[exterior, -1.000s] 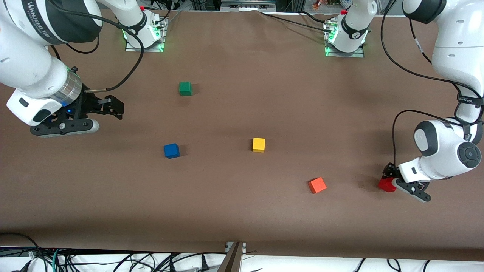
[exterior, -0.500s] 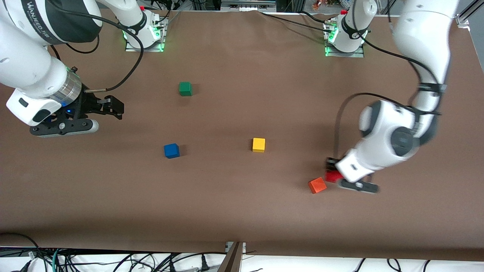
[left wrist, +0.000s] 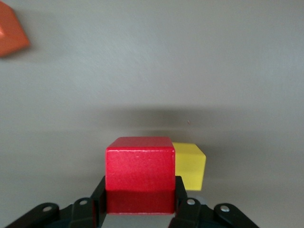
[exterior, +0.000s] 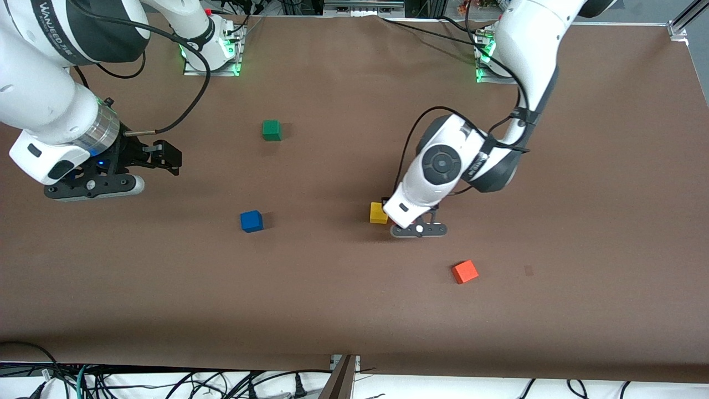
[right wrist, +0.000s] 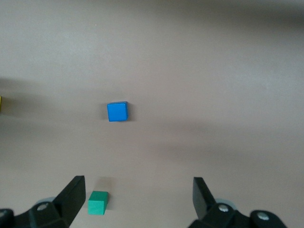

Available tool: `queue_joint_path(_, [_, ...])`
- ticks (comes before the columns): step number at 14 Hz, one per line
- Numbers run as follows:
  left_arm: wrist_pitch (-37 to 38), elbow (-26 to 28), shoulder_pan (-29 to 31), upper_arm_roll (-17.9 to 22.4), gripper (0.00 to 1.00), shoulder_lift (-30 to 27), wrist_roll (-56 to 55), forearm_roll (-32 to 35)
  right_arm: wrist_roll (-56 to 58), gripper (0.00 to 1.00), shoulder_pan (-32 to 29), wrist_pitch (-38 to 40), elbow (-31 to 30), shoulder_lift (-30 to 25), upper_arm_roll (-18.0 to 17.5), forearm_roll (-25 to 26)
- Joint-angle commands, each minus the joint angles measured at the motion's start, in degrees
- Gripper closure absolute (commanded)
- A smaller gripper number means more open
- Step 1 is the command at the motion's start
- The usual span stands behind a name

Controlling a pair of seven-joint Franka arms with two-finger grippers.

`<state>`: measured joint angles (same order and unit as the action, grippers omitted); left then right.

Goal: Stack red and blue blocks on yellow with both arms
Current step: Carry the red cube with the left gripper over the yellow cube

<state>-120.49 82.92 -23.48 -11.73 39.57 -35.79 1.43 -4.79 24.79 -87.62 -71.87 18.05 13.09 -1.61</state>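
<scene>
My left gripper (exterior: 390, 215) is shut on the red block (left wrist: 140, 173) and holds it in the air right beside the yellow cube (exterior: 378, 213). In the left wrist view the yellow cube (left wrist: 191, 165) shows partly past one edge of the red block, and my left gripper (left wrist: 139, 203) clamps the block's lower sides. In the front view my left hand hides the red block. The blue block (exterior: 251, 220) lies on the table toward the right arm's end and also shows in the right wrist view (right wrist: 117, 111). My right gripper (exterior: 167, 157) is open and empty and waits above the table there; it also shows in the right wrist view (right wrist: 137, 195).
An orange cube (exterior: 465, 271) lies nearer to the front camera than the yellow cube, toward the left arm's end, and shows in the left wrist view (left wrist: 10, 31). A green cube (exterior: 271, 129) lies farther from the front camera than the blue block and shows in the right wrist view (right wrist: 97, 203).
My left arm has carried the red block from the left arm's end of the table, past the orange cube, to the yellow cube. The right arm has not moved.
</scene>
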Motion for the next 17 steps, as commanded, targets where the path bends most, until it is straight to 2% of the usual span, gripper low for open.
queue_joint_path(1, [-1.40,-0.74,-3.50,1.44,1.00,1.39,-3.50,1.21,-1.18,0.00,-0.01,0.78,0.59,-0.47,-0.08,-1.98])
queue_joint_path(3, [-2.55,-0.30,-4.46,1.44,1.00,1.39,-3.59,1.21,-1.10,0.00,-0.01,4.97,-0.10,-1.69,-0.08,-2.52])
queue_joint_path(4, [-2.73,-0.30,-5.34,1.53,1.00,1.91,-3.50,1.29,-1.10,0.00,0.08,9.61,-0.20,-3.01,-2.17,-2.17])
queue_joint_path(5, [-2.73,-0.30,-5.78,1.53,1.00,2.00,-3.50,2.43,-1.62,0.00,0.08,10.79,-0.81,-4.67,-3.06,-1.64])
queue_joint_path(8, [-2.82,-0.30,-6.14,1.36,1.00,2.70,-3.68,8.40,-1.10,0.00,-0.09,11.24,-4.92,-8.89,-0.80,-1.73])
queue_joint_path(12, [-3.79,-0.65,-6.40,1.36,1.00,3.14,-3.76,8.33,-1.10,0.00,-0.09,5.81,-15.91,-16.98,-0.17,-1.38])
queue_joint_path(15, [-3.79,-0.65,-6.58,1.36,1.00,3.76,-3.85,8.33,-1.89,0.00,-0.62,5.35,-15.76,-16.38,-0.17,-0.85])
queue_joint_path(17, [-3.87,-0.74,-6.58,1.36,1.00,4.02,-4.11,8.24,-0.75,0.00,-1.67,6.57,-13.93,-14.80,1.40,-0.32])
